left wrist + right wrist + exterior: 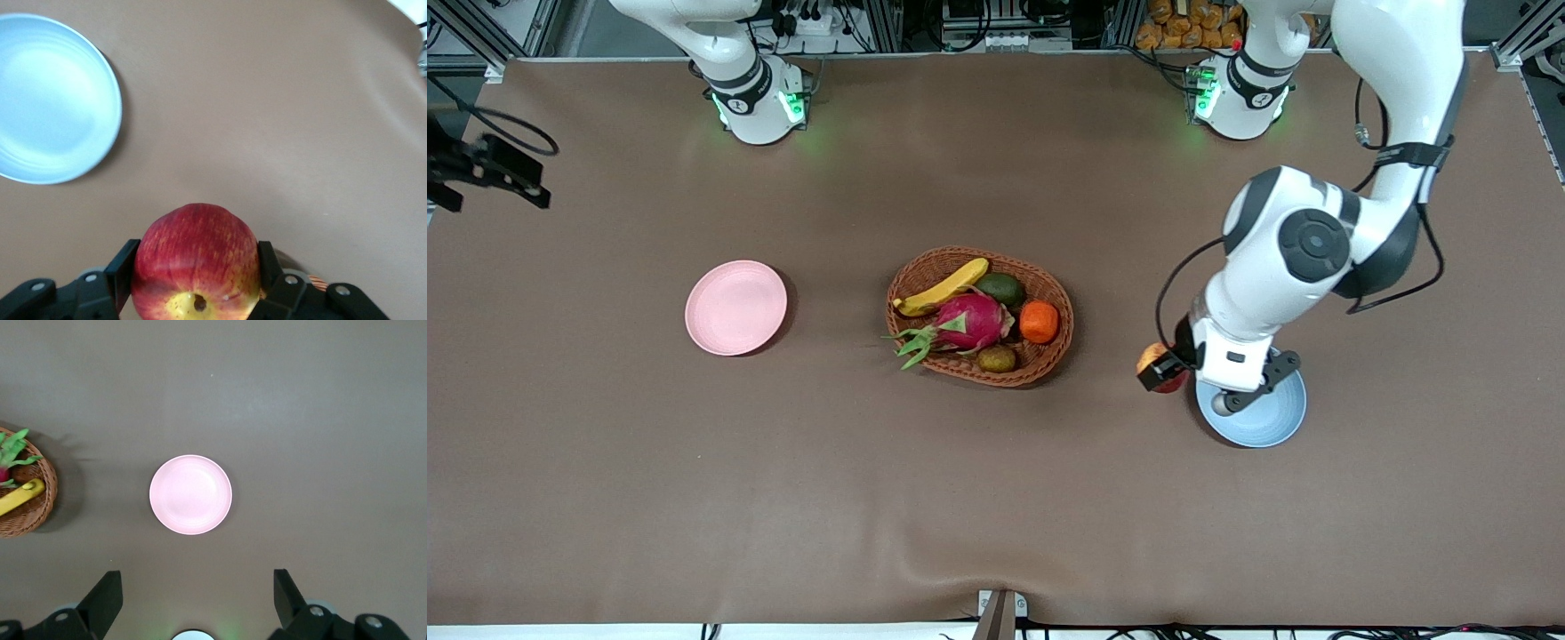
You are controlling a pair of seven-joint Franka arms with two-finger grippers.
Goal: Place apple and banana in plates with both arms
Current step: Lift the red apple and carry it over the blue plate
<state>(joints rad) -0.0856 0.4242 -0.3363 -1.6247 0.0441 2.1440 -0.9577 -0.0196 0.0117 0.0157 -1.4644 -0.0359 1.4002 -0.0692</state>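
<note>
Apple [195, 261] sits clamped in the left gripper [195, 277], over the table beside the blue plate [53, 100]. Right gripper [193, 600] hangs spread wide, holding nothing, over the pink plate [191, 494]. No writing is readable.

Robotics lab: two white arms [1280, 267] bolted at bench [605, 498] edge, brown cloth cover, aluminium framing [525, 27], cabling and power strip [809, 22] alongside bases.

The left arm [1325, 240] reaches from its base, elbow bent high, forearm angled down, wrist pointing at the table. Its left gripper [197, 270] is up in the air, fingers [122, 273] clamped on a load. The right arm [720, 44] moves high near its base; its right gripper [193, 600] points straight down, jaws spread wide.
</note>
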